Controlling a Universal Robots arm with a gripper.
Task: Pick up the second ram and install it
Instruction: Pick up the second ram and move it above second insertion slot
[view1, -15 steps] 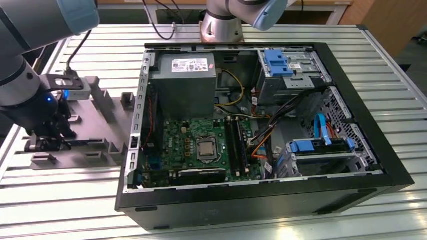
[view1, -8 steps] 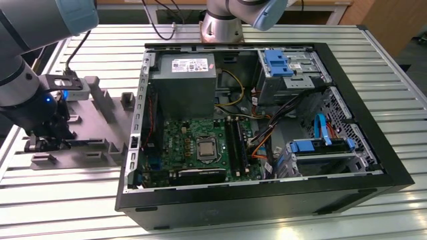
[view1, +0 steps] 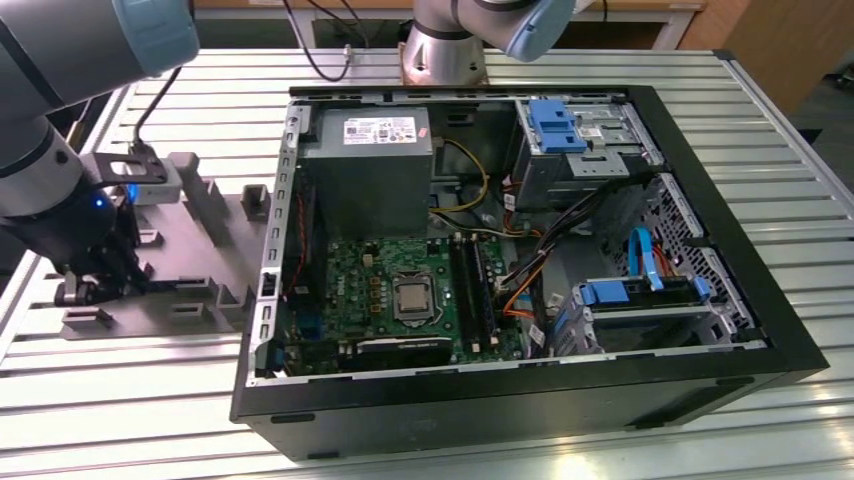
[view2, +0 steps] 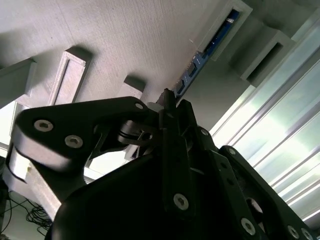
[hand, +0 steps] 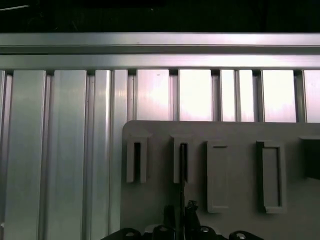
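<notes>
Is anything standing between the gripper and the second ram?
Nothing visible. In the first wrist view the gripper sits right at the second ram, which stands on edge in a slot of the grey fixture.

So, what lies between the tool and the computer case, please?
In the exterior view, grey fixture blocks stand between the tool and the case.

Looks like a robotics lab or assembly test cell: a ribbed aluminium worktop (view1: 127, 405) carries an opened computer case (view1: 534, 408), a grey fixture plate (view1: 220, 245) of slotted blocks sits just beside the case, and a jointed robot arm (view1: 47, 60) stands near the case
</notes>
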